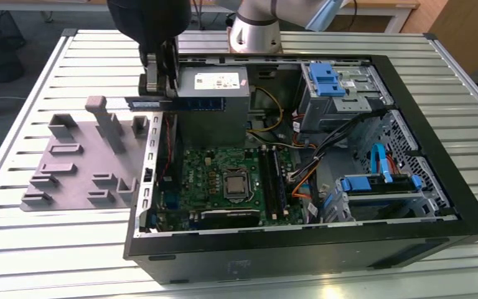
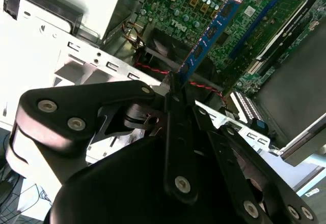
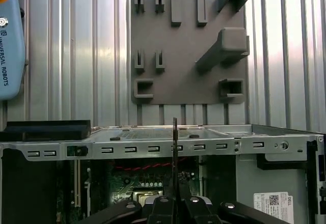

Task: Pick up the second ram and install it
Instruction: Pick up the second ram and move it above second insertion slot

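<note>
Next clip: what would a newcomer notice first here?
The gripper holds the ram level above the open case's wall at the exterior view's left. The grey fixture lies on the table beside that wall, and the green motherboard shows inside the case.

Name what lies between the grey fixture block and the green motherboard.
The computer case's slotted metal wall, seen in the exterior view; the pincer holds the second ram above it.
</note>
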Controlling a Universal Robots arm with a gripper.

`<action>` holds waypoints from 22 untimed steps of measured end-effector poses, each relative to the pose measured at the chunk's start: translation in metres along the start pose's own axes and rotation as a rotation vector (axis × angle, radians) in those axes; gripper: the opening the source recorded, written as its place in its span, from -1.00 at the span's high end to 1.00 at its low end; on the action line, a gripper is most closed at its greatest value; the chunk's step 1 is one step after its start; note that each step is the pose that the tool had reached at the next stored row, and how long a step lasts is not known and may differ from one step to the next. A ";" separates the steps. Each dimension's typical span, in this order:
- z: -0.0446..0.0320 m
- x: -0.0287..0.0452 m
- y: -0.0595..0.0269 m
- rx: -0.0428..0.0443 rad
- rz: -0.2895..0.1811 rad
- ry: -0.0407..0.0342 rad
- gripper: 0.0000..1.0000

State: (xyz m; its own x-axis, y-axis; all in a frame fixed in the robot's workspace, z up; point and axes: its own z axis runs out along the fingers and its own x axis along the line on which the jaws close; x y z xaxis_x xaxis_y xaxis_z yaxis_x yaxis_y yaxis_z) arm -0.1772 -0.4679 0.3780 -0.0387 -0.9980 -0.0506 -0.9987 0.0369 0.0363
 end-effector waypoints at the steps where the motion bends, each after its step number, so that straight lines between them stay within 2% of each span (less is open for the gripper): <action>1: 0.0000 -0.0001 -0.0016 0.0000 0.000 0.0000 0.73; 22: -0.0013 -0.0015 -0.0387 0.0001 0.000 -0.0001 0.73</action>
State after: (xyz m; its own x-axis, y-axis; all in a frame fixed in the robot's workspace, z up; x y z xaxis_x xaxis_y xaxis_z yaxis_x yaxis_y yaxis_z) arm -0.1384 -0.4679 0.3779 -0.0387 -0.9980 -0.0507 -0.9987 0.0369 0.0362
